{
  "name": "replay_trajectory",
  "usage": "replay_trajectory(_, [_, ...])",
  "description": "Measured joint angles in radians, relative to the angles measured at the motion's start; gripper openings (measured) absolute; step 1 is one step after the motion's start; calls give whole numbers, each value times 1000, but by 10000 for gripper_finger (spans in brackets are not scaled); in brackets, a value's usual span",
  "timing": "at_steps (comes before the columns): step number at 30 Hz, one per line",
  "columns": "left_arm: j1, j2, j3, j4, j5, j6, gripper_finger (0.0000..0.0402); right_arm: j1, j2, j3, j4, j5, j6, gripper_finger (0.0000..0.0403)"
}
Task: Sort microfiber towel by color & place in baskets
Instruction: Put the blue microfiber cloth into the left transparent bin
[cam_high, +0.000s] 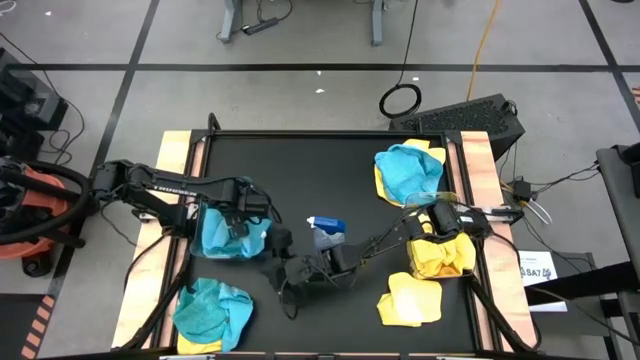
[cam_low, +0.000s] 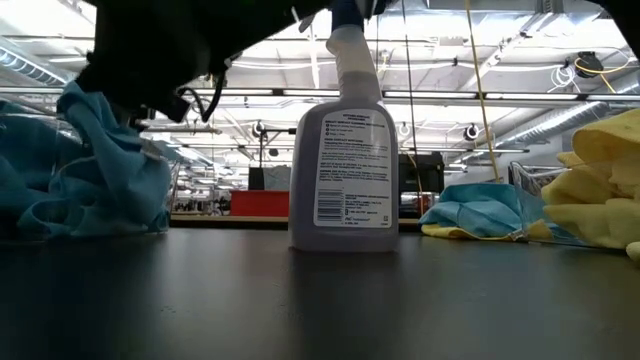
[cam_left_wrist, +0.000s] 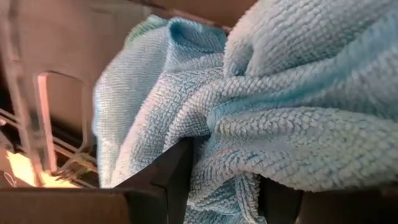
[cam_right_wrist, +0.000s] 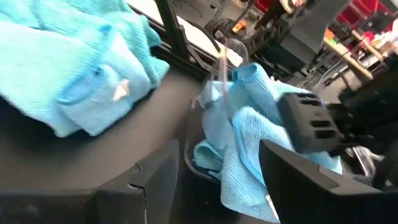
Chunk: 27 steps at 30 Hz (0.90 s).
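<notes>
Now left end effector (cam_high: 240, 228) part open at teal towel (cam_high: 222, 232) in basket (cam_low: 160, 175), right end effector (cam_high: 285, 272) open, empty.

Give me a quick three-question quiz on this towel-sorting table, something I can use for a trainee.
1. True or false: the left gripper is clamped on a teal towel.
2. The right gripper is: A open and empty; B shut on a yellow towel; C shut on the bottle.
3. Fill in: the spray bottle stands ____ on the table.
Key: 1 false; 2 A; 3 upright.
</notes>
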Motion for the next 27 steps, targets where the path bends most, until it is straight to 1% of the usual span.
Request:
replay_trajectory(4, [0,0,67,-51,0,1,162,23,0,0,-1,31,-31,215])
replay_trajectory(9, [-9,-1,152,-140,0,1,162,27,0,0,-1,41,-31,215])
replay_trajectory(12, [-20,-1,201,-192,0,-1,162,28,0,0,-6,66,-31,215])
replay_trajectory(20, [-46,-1,292,-317,-1,-25,162,32,-1,0,-25,82,-11,215])
replay_trajectory(27, [-60,-7,336,-326,-1,-25,162,42,-9,0,-31,83,-9,215])
